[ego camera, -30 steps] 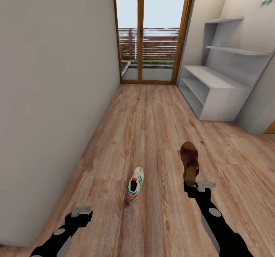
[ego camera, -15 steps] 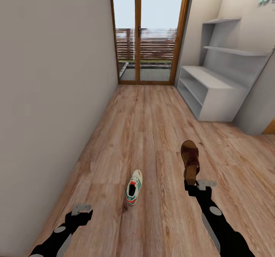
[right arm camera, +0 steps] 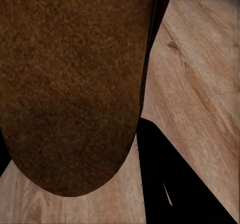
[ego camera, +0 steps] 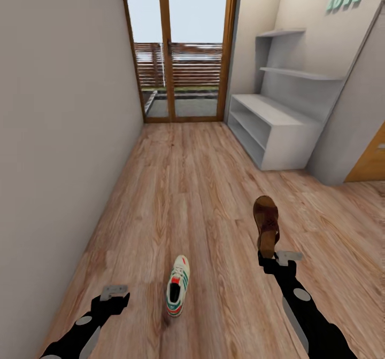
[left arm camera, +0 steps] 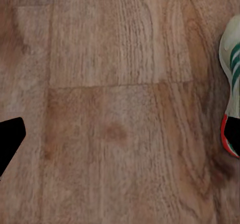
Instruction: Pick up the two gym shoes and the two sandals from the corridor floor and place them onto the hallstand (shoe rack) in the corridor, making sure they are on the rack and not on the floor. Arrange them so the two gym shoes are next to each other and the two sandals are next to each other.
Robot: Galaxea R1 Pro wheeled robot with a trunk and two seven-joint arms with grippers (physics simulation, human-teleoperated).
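One gym shoe (ego camera: 177,293) lies on the wood-plank corridor floor (ego camera: 203,188), one brown sandal (ego camera: 266,225) is gripped in the right claw (ego camera: 274,260), the left claw (ego camera: 113,295) hangs empty and spread, with the grey hallstand (ego camera: 278,129) ahead.

Sandal (ego camera: 266,225) dark brown. Sneaker (ego camera: 176,286) white, green stripes, red-orange accents. Floor (ego camera: 187,188) light brown wood grain. Rack (ego camera: 278,129) light grey.

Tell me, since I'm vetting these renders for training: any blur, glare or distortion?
Head view: wide-angle bend in the walls, soft even light, a faint shadow by the shoe, no glare. Left wrist view: floor grain soft, slightly blurred. Right wrist view: the sandal sits very close, a fuzzy brown texture.
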